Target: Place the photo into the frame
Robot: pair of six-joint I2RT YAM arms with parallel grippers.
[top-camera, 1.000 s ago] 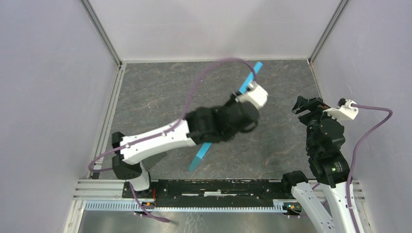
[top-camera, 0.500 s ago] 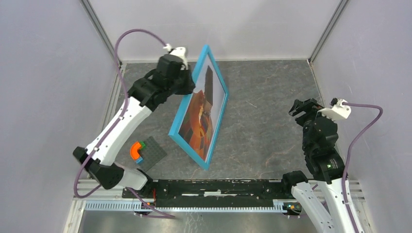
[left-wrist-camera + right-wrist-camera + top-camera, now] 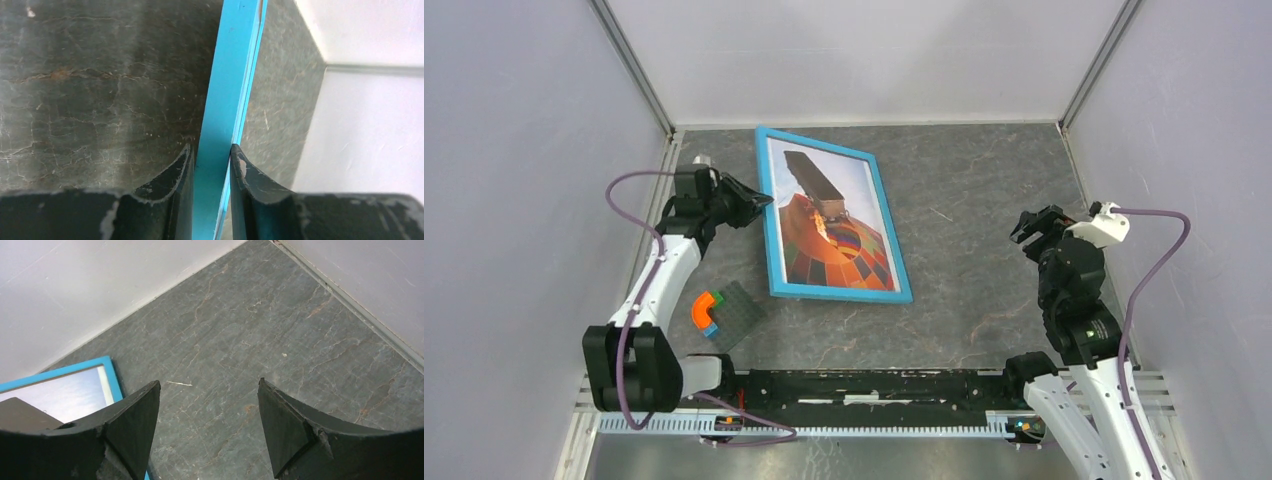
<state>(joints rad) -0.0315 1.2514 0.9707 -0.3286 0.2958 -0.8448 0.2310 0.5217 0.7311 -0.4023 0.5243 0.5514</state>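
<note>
The frame (image 3: 839, 293) is held tilted with its blue front up at the back left of the table. Inside it shows the photo (image 3: 839, 245), an orange-red balloon under pale sky. A dark brown shape crosses the photo's top. My left gripper (image 3: 759, 203) is shut on the frame's left rim. In the left wrist view that blue rim (image 3: 222, 100) runs away between the two black fingers of the left gripper (image 3: 211, 155). This edge is held well off the table. My right gripper (image 3: 1027, 228) hovers open and empty at the right. In the right wrist view the right gripper (image 3: 209, 385) has the frame's corner (image 3: 107, 371) to its left.
A grey baseplate (image 3: 742, 308) with orange, green and blue bricks (image 3: 707, 310) sits near the left arm's base. Pale walls close in the table on the left, back and right. The arms' black mounting rail (image 3: 864, 385) runs along the near edge.
My left arm has swung left and tipped the frame from standing on edge mid-table towards front up at the back left. The right gripper has barely shifted.
</note>
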